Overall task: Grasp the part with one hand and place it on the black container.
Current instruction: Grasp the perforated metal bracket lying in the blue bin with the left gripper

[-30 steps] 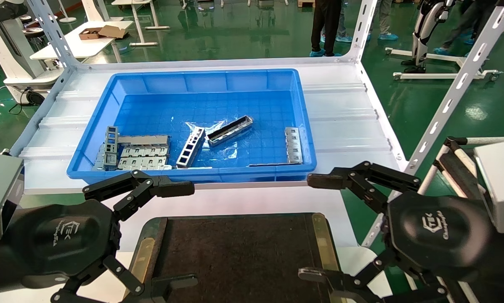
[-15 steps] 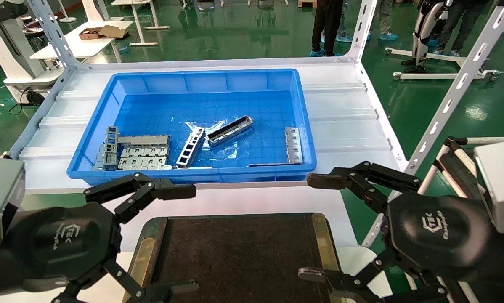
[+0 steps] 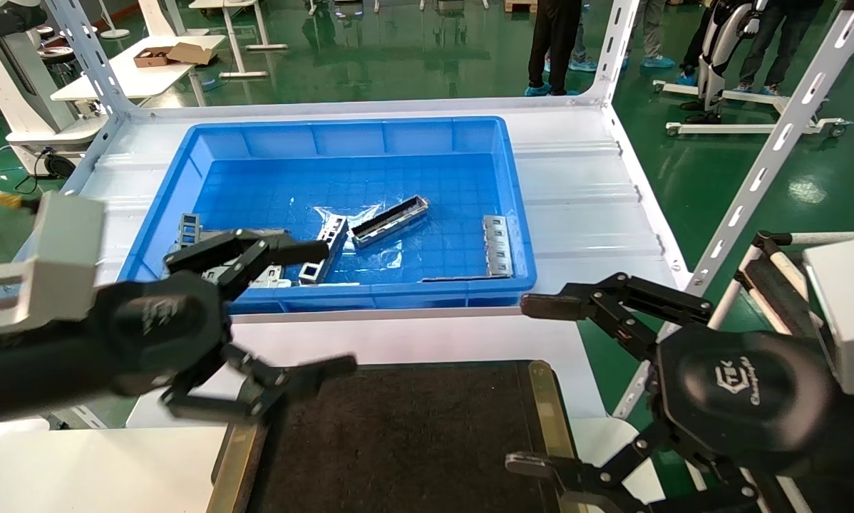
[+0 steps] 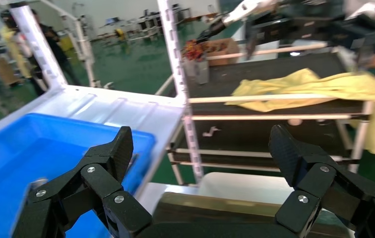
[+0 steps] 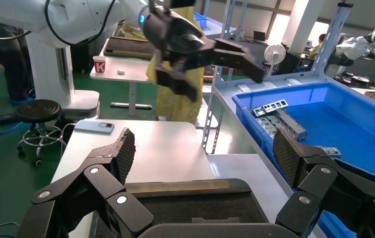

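Left black claw gripper [image 3: 331, 310] wide open and empty at my blue plastic bin's [image 3: 341, 132] near rim, slim grey channel strip [image 3: 389, 221] inside, right black claw gripper [image 3: 534, 385] spread, empty.

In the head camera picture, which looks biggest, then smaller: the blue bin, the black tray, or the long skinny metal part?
1. Blue bin, the biggest.
2. Black tray, next, though it runs off the picture's bottom and sits nearer the camera, so this is less sure.
3. Part, by far the smallest, lying inside the bin.
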Controlling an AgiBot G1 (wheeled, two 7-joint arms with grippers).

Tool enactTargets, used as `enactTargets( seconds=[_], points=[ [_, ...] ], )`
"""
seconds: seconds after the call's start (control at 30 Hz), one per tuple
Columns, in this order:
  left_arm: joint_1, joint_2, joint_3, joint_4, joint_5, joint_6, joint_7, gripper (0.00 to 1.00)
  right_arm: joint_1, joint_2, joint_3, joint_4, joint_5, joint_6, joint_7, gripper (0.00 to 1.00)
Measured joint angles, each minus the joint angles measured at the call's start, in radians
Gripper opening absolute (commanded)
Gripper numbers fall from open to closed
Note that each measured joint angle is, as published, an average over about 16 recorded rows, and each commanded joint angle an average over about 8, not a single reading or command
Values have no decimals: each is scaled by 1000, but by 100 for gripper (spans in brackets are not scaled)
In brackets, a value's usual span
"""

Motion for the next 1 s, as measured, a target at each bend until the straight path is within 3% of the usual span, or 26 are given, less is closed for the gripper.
enactTargets(
  seconds=[0.4, 1.0],
  points=[
    [-157, 189, 95, 182, 213, -175, 10, 100, 0, 0, 0, 0, 0, 0, 0, 100],
    [-381, 540, 203, 729, 440, -429, 179, 100, 0, 0, 0, 0, 0, 0, 0, 100]
  ],
)
